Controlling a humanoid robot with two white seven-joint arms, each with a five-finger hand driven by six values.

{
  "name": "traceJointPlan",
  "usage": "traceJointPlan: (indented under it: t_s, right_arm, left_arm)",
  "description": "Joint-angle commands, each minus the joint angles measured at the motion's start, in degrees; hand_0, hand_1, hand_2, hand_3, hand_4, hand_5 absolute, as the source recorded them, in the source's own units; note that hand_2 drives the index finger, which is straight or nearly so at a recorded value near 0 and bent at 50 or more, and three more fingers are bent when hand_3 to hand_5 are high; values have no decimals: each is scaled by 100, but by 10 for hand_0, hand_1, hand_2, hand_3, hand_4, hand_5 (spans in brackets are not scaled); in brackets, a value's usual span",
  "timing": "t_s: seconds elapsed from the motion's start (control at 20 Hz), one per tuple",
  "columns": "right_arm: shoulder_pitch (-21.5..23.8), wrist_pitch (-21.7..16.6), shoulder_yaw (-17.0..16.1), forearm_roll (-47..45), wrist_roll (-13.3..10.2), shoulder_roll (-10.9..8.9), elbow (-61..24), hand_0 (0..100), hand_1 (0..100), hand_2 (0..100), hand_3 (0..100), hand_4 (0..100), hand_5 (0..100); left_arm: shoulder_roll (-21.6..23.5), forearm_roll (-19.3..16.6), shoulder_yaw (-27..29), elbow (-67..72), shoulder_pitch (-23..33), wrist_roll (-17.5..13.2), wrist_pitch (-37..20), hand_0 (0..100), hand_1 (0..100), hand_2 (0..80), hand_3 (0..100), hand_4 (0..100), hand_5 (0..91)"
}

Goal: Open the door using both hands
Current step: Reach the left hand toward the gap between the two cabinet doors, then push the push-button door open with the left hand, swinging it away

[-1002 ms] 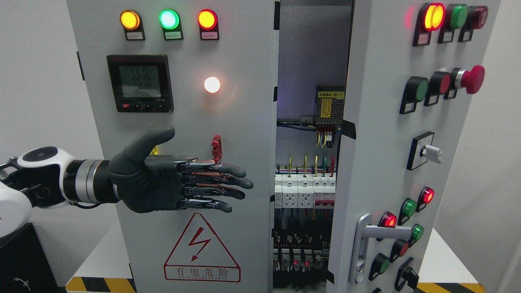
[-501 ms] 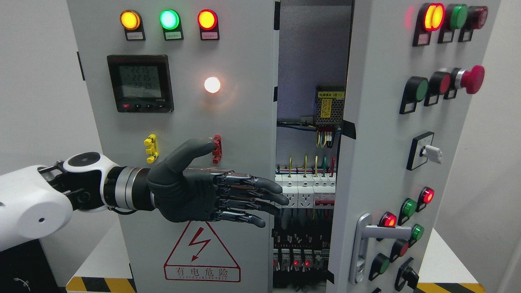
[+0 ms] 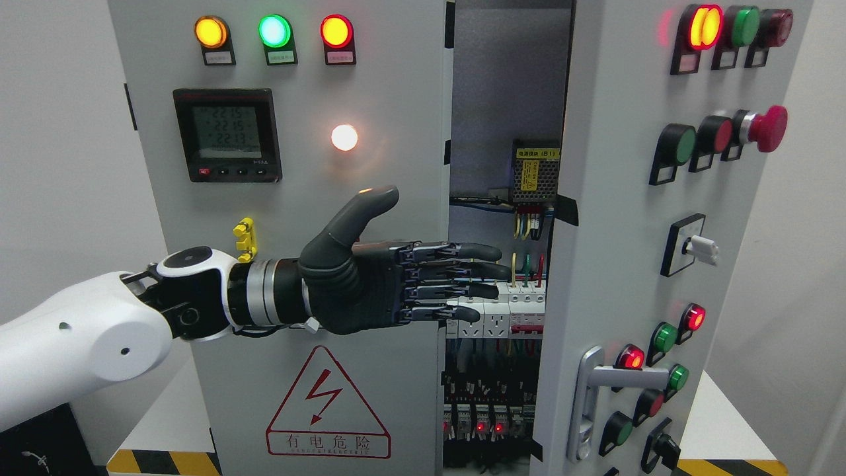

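Left hand (image 3: pixel 370 291) is extended flat, fingers (image 3: pixel 462 271) straight and together, thumb raised, reaching past the left door (image 3: pixel 297 198) edge into the gap.

Dark grey left hand (image 3: pixel 370 291), light grey door (image 3: pixel 297 218), red-and-white warning triangle (image 3: pixel 327 403), yellow-black striped tape (image 3: pixel 162 463).

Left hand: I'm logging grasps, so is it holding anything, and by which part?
Nothing: the left hand is open, fingers extended across the cabinet's gap.
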Motion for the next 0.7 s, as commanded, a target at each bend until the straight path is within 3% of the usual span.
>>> traceJointPlan:
  t_s: [0.0,0.15,0.25,0.65]
  right_arm:
    - [132,8,-185,7,3,0,4,0,0,0,0,0,0]
    - [132,8,-185,7,3,0,-5,0,0,0,0,0,0]
    - [132,-1,-185,-2,3,0,-5,0,0,0,0,0,0]
    - [132,8,-185,-2,3,0,-5,0,0,0,0,0,0]
  left_arm:
    - [-753,8,760,-5,116,76,38,0,0,0,0,0,0]
    - [-1112,-334,875,13,116,137,38,0,0,0,0,0,0]
    - [-1280,-528,884,13,142,338,38,0,0,0,0,0,0]
    - [-1808,-555,884,-14,107,1068,3,0,0,0,0,0,0]
